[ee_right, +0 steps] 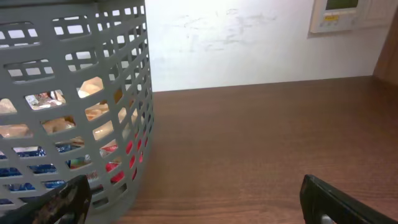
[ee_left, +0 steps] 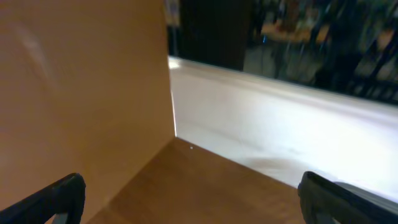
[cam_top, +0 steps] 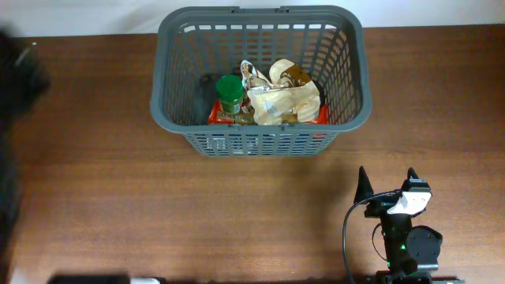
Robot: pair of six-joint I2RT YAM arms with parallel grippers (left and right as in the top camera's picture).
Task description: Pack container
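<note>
The container (cam_top: 156, 95), a large dark grey lattice basket, stands at the far middle of the wooden table. Inside it lie a green-lidded jar (cam_top: 230, 93), crinkled beige bags (cam_top: 280, 101) and a red packet (cam_top: 217, 117). My right gripper (cam_top: 387, 180) is near the front right edge, well short of the basket, open and empty. In the right wrist view the container (ee_right: 68, 48) fills the left side, and the right gripper (ee_right: 194, 190) spans bare wood beside it. In its own wrist view the left gripper (ee_left: 189, 186) is open over brown wood, with nothing between its fingers.
A dark blurred shape (cam_top: 12, 118) covers the table's far left edge in the overhead view. A wooden panel (ee_left: 81, 87) rises at the left of the left wrist view, with a pale surface (ee_left: 280, 130) beyond. A white wall panel (ee_right: 339, 15) hangs behind the table.
</note>
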